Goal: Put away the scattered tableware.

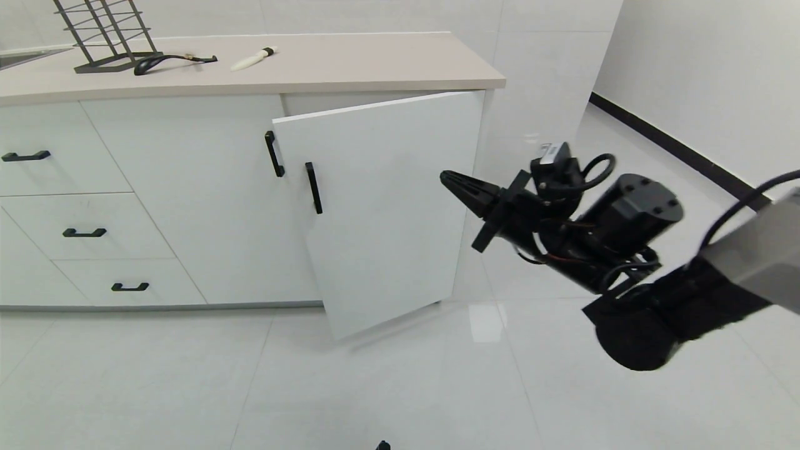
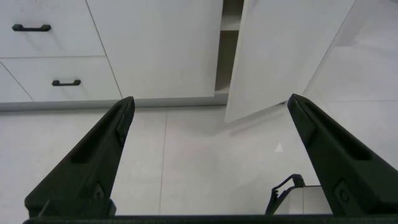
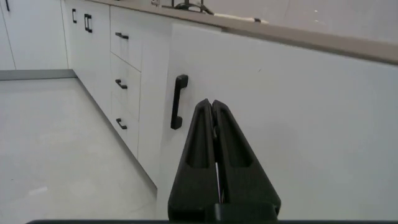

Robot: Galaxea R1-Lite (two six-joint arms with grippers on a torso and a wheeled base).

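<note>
Although the white cabinet door point(image 1: 387, 206) under the right end of the beige countertop point(image 1: 375, 62) stands ajar, you cannot tell what the cupboard holds. From the head view the door's face hides the inside, while the left wrist view looks past the door's free edge to a pale shelf point(image 2: 230, 23).

Your right gripper point(image 1: 445, 178) hangs just in front of that door, to the right of its black bar handle point(image 1: 313, 187). Its jaws are pressed together with nothing between them. The right wrist view puts the closed fingertips point(image 3: 204, 118) near the door's face, beside the handle.

Your left gripper point(image 2: 211, 102) is spread wide and holds nothing, over the pale tiled floor point(image 2: 186, 162) on the near side of the cabinet.

The tableware lies far left on the countertop. You have a black ladle point(image 1: 169, 60) just beside the foot of a black wire rack point(image 1: 106, 37). Right of the ladle, and apart from it, lies a white-handled utensil with a black band point(image 1: 253, 59).

Left of the door sit three white drawers with black handles point(image 1: 125, 219).
</note>
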